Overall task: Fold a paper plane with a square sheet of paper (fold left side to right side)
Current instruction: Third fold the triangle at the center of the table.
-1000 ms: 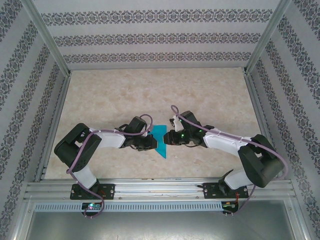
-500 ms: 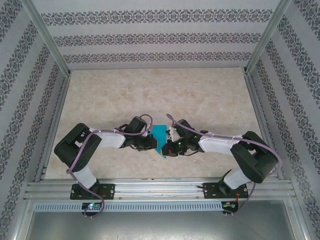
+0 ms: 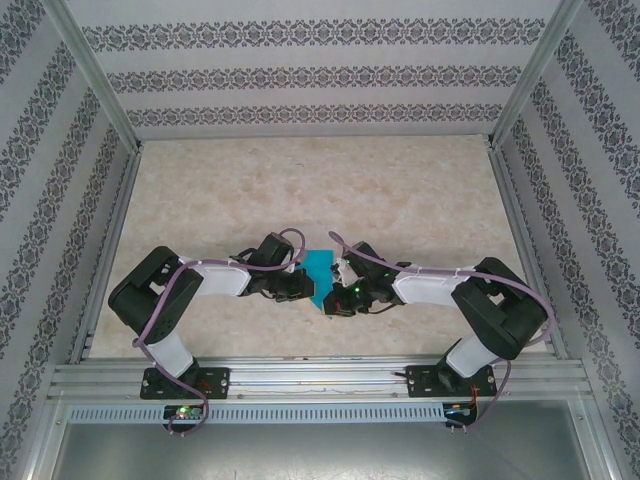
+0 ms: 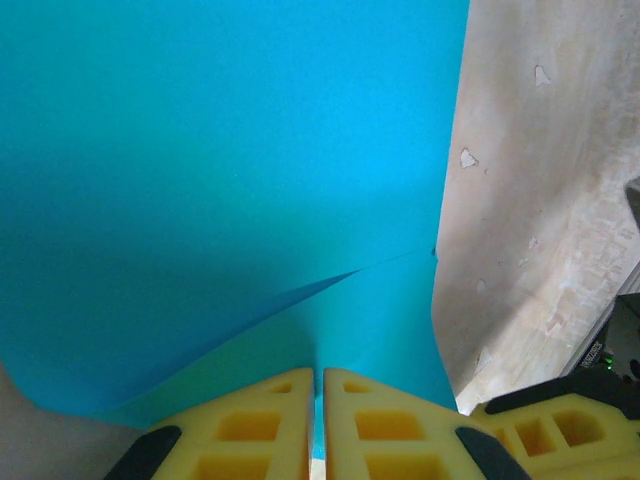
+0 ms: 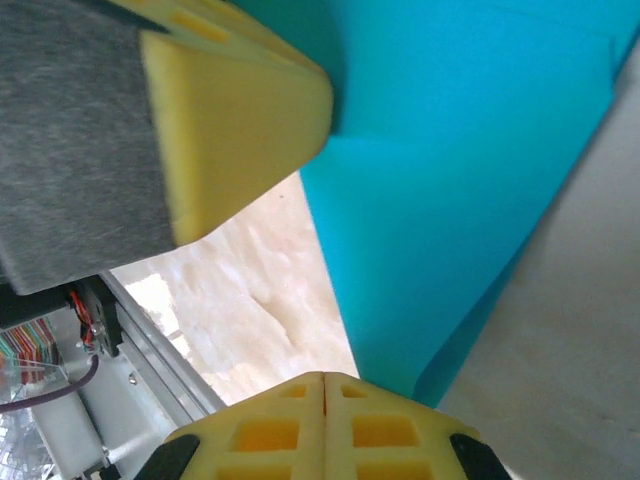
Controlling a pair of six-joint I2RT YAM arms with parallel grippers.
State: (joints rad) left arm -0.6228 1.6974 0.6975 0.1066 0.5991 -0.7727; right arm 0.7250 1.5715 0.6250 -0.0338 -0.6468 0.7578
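Note:
The teal sheet of paper (image 3: 320, 268) lies folded to a narrow shape with a pointed near end, at mid-table between both grippers. In the left wrist view the paper (image 4: 230, 170) shows a diagonal folded layer. My left gripper (image 3: 305, 288) (image 4: 318, 372) is shut on the paper's left edge, and teal shows in the slit between its yellow fingers. My right gripper (image 3: 333, 297) (image 5: 325, 376) is shut, pads together with nothing between them, its tips at the paper's (image 5: 460, 180) near right edge. The left gripper's yellow finger (image 5: 230, 110) shows at upper left in the right wrist view.
The marble-patterned tabletop (image 3: 300, 190) is walled by patterned panels. An aluminium rail (image 3: 320, 378) runs along the near edge by the arm bases. One of the right gripper's yellow fingers (image 4: 560, 430) sits low at the right of the left wrist view.
My right gripper has moved toward the near edge, up to the paper, and has shut. The left gripper and the paper have stayed put.

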